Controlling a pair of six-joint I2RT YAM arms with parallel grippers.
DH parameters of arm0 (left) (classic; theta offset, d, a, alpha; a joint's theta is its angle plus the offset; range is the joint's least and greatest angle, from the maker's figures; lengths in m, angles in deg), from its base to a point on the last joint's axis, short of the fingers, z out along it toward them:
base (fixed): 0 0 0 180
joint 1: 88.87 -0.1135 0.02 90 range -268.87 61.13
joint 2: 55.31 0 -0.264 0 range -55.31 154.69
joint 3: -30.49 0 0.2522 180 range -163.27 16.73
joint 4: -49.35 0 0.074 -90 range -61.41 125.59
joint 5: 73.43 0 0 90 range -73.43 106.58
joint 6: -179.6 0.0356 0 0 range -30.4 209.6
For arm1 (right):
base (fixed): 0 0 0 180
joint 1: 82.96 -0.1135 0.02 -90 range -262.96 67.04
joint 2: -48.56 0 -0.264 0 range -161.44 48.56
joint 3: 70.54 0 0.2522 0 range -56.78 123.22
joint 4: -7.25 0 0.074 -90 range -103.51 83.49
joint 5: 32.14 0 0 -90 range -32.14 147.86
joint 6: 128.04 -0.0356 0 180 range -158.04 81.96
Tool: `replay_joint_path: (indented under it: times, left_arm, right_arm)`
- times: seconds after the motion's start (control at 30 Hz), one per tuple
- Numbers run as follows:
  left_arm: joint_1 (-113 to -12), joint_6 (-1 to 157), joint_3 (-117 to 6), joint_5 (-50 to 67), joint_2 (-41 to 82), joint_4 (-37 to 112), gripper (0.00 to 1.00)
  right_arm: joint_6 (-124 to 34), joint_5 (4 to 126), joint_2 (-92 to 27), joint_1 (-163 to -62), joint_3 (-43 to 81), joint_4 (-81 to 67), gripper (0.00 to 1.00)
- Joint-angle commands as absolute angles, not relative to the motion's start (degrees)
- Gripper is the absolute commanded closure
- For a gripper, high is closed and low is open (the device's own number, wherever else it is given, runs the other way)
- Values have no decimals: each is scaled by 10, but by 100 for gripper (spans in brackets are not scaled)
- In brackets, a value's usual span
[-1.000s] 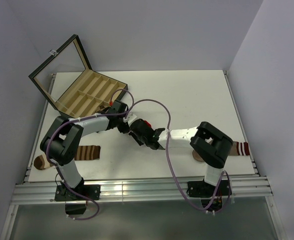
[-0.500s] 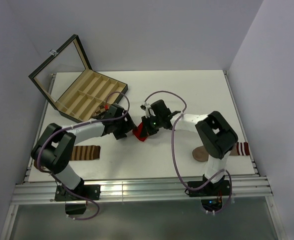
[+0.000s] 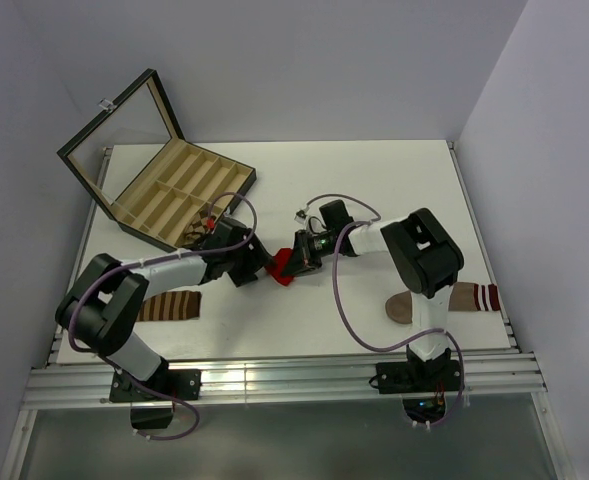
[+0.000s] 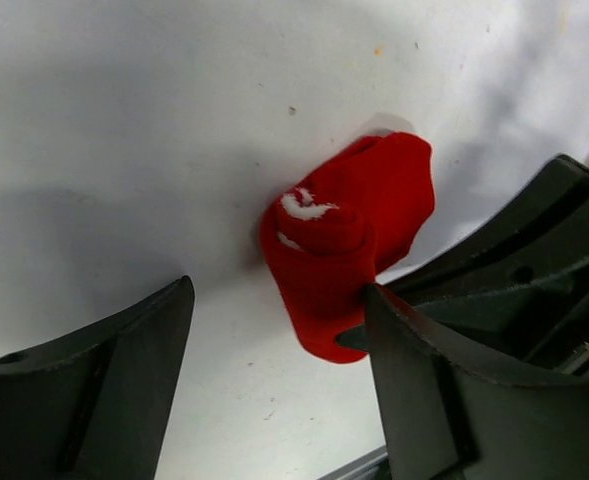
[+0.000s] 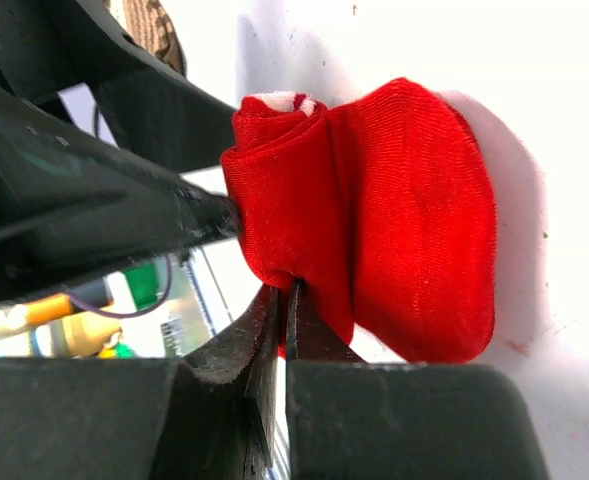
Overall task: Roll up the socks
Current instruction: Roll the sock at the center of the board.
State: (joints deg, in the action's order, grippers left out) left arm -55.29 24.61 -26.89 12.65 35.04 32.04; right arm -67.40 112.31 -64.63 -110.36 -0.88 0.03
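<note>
This looks like a robotics lab test cell. A bare white table (image 3: 394, 190) is boxed in by plain pale walls (image 3: 324, 70). Aluminium framing rails (image 3: 294, 380) run along its near edge, where the left arm (image 3: 174, 264) and right arm (image 3: 426, 262) are bolted, purple cables (image 3: 339, 320) looping loose.

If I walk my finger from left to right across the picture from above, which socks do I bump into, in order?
Flat brown-and-cream ring-striped sock → rolled-up bright red sock → flat tan-brown sock.
</note>
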Motion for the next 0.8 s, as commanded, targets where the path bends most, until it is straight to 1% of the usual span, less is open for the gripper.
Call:
replay_joint_path:
  times: [0.0, 0.13, 0.17, 0.23, 0.33, 0.4, 0.47, 0.5, 0.53, 0.57, 0.6, 0.63, 0.7, 0.73, 0.77]
  left_arm:
    - [-542, 232, -264, 118, 370, 345, 26]
    - [-541, 233, -273, 121, 388, 344, 33]
    - [-541, 234, -276, 124, 398, 340, 37]
    - [-540, 238, -284, 125, 410, 330, 40]
    - [-540, 244, -298, 121, 433, 315, 52]
    - [-540, 246, -300, 117, 441, 309, 72]
    - [-540, 249, -306, 114, 447, 301, 87]
    - [-540, 251, -309, 111, 449, 298, 89]
    - [-541, 254, -315, 111, 451, 294, 92]
    - [-541, 260, -318, 112, 455, 289, 97]
    - [-540, 262, -320, 113, 456, 280, 98]
    - [-540, 266, -328, 115, 458, 273, 100]
    - [-540, 281, -338, 113, 466, 253, 100]
    - [-540, 286, -349, 112, 469, 246, 100]
    - [-540, 295, -353, 112, 473, 241, 100]
  right_arm:
    - [-689, 1106, -682, -1099, -22, -12, 100]
    - [-691, 1101, -693, -1098, -23, -9, 100]
    - [-692, 1098, -694, -1096, -24, -8, 100]
    - [-686, 1088, -694, -1097, -22, -14, 100]
    - [-677, 1064, -681, -1097, -23, -17, 97]
    - [-669, 1053, -661, -1098, -27, -14, 94]
    - [-654, 1030, -644, -1098, -33, -15, 85]
    - [-649, 1018, -624, -1100, -34, -19, 82]
    - [-643, 1000, -613, -1103, -36, -21, 76]
    - [-630, 988, -602, -1105, -40, -23, 73]
    - [-620, 979, -576, -1112, -43, -21, 67]
    - [-612, 966, -560, -1117, -47, -21, 64]
    - [-581, 896, -508, -1130, -63, -26, 59]
    - [-569, 865, -491, -1148, -69, -30, 58]
    - [-552, 809, -475, -1157, -78, -33, 57]
